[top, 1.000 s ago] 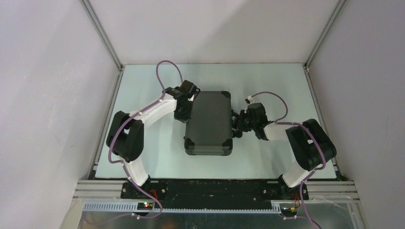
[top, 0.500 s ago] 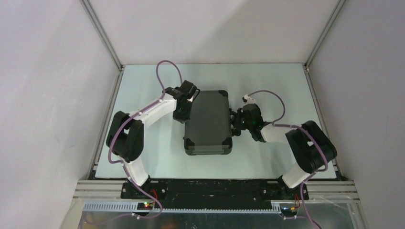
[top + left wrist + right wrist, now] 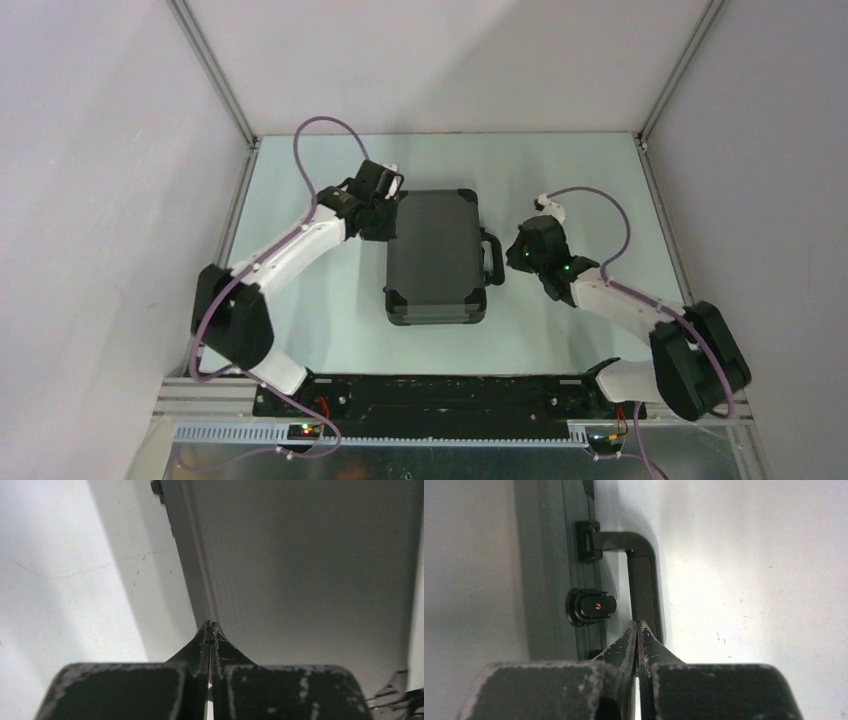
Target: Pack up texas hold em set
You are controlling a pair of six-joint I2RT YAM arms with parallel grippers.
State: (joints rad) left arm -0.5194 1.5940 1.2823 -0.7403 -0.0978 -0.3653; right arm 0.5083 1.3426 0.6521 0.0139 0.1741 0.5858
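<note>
The texas hold em set shows as a black hard case (image 3: 437,255), lid down, lying flat mid-table with its handle (image 3: 493,258) on the right side. My left gripper (image 3: 391,218) is shut and empty at the case's far-left edge. In the left wrist view its tips (image 3: 210,625) hover at the edge of the lid (image 3: 310,580). My right gripper (image 3: 512,260) is shut and empty just right of the handle. In the right wrist view its tips (image 3: 638,624) sit over the handle (image 3: 644,580), beside a round latch (image 3: 590,606).
The pale green table (image 3: 560,170) is boxed in by white walls with aluminium posts (image 3: 215,75) at the back corners. A black base rail (image 3: 450,395) runs along the near edge. Purple cables loop above both wrists.
Both arms drew back from the case. The left gripper moved toward the far-left corner, and the right gripper moved right, off the handle side. The case now lies square.
</note>
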